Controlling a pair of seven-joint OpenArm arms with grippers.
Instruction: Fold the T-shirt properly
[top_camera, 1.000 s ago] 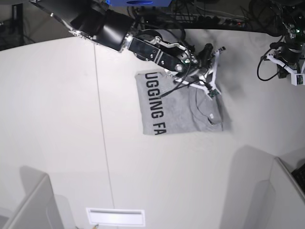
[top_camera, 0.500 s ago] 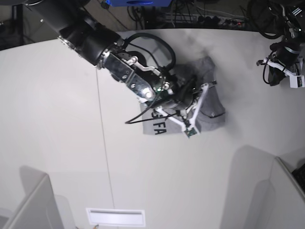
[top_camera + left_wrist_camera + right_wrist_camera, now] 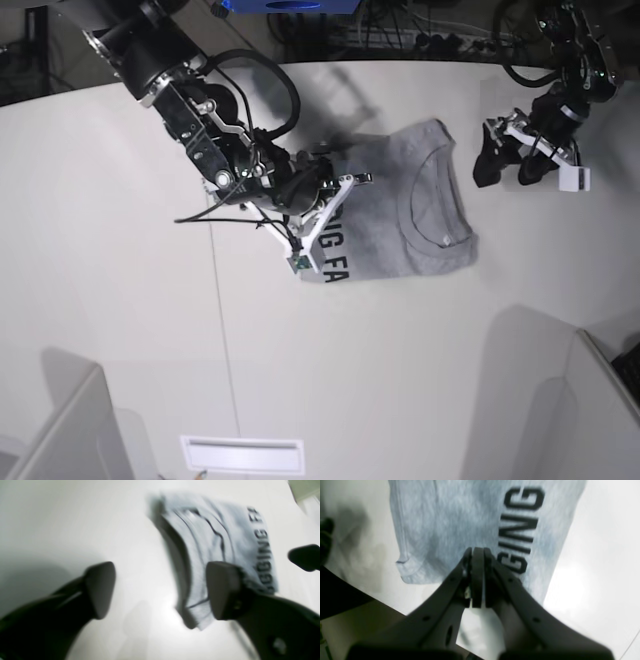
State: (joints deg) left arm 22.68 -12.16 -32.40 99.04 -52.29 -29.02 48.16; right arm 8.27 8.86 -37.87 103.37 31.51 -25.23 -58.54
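Since a moment ago: the right arm (image 3: 210,120) has swung back toward the table's left half, uncovering most of the T-shirt (image 3: 400,215); the left gripper (image 3: 510,160) has come down toward the shirt's collar side and its jaws have sprung apart.
T-shirt: lies folded into a rough rectangle on the white table (image 3: 120,300), near the far edge and a little right of centre. Its round neckline faces up on the right half; black block letters run along the left edge, partly hidden under the right arm.
Shirt edges: the top edge is uneven and the lower right corner bulges out slightly, so the fold looks loose.
Right gripper (image 3: 477,555): fingers pressed together with nothing between them, hovering over the lettered left part of the shirt, beside the black letters.
Left gripper, wrist view: its two dark fingers (image 3: 100,587) stand wide apart and hold nothing; one is over bare table, the other overlaps the shirt's near edge in the picture. Whether it touches the cloth I cannot tell, as this view is blurred.
Left gripper, overhead view: sits just beside the shirt's right edge, apart from it, near the table's far right corner.
Seam: a thin dark line (image 3: 215,300) crosses the tabletop left of the shirt.
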